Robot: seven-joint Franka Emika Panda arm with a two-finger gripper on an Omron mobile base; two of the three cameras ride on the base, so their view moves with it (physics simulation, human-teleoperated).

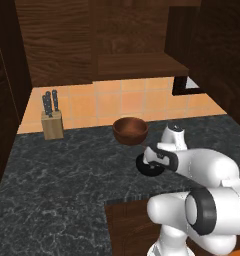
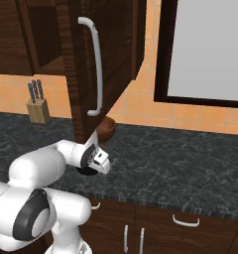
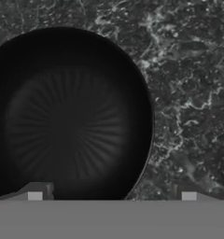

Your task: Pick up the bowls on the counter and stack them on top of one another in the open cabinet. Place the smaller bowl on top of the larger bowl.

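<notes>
Glossy black smaller bowl [image 3: 67,121], reddish-brown wooden larger bowl [image 1: 130,129], veined marbled stone counter [image 1: 57,175].

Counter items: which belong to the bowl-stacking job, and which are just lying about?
Job:
- smaller bowl, black, under the tool
- larger bowl, brown wood
- counter
- open cabinet, shelf bare

Lying about:
- knife block
- window

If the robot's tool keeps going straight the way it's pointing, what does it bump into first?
Probably the small black bowl right below the tool. One fingertip looks set inside its rim, the other over the counter, so the rim likely comes first, though depth is hard to judge.
</notes>
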